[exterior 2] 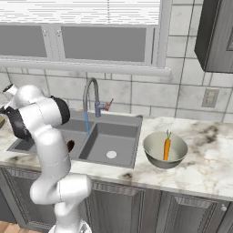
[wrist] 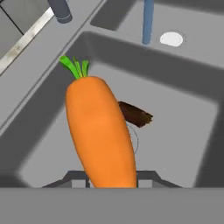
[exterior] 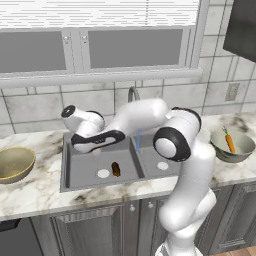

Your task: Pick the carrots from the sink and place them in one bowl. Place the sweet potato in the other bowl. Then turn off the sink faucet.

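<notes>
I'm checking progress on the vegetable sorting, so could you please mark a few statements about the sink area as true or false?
1. The grey metallic bowl holds one orange carrot. True.
2. The tan-gold wooden bowl holds the dark brown sweet potato. False: the sweet potato lies in the grey double-basin sink.
3. The gripper is shut on a second orange carrot. True.
4. The grey gooseneck faucet is dry. False: a blue stream runs from it.
</notes>
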Tool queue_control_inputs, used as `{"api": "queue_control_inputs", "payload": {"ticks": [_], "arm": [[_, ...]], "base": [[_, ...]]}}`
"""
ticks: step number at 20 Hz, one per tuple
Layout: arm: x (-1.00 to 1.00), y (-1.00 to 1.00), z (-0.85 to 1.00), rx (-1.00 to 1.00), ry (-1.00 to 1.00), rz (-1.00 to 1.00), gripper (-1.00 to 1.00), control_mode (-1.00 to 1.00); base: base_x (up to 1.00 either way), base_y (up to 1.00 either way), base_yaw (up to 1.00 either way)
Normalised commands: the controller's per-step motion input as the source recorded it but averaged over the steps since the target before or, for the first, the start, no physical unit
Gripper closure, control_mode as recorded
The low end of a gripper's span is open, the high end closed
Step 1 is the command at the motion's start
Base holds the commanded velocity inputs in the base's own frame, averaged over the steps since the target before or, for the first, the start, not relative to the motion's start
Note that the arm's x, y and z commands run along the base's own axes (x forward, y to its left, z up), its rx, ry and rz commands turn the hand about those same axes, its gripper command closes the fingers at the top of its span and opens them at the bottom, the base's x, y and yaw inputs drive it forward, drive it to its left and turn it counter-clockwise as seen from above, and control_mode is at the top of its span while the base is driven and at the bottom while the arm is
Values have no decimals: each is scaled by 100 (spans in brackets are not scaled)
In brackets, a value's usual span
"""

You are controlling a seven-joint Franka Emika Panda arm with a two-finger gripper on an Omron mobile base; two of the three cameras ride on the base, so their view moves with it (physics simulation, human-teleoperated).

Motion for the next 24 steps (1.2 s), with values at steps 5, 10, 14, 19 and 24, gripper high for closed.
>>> {"api": "queue_control_inputs", "payload": {"ticks": [5,10,14,19,24], "arm": [[-77,-33,89,3,-5,-4,100,-100],[-81,-63,82,6,-2,0,100,-100],[-73,-69,79,2,-4,0,100,-100],[-68,-75,57,3,0,0,100,-100],[-41,-99,8,9,0,0,100,-100]], "base": [[0,0,0],[0,0,0],[0,0,0],[0,0,0],[0,0,0]]}}
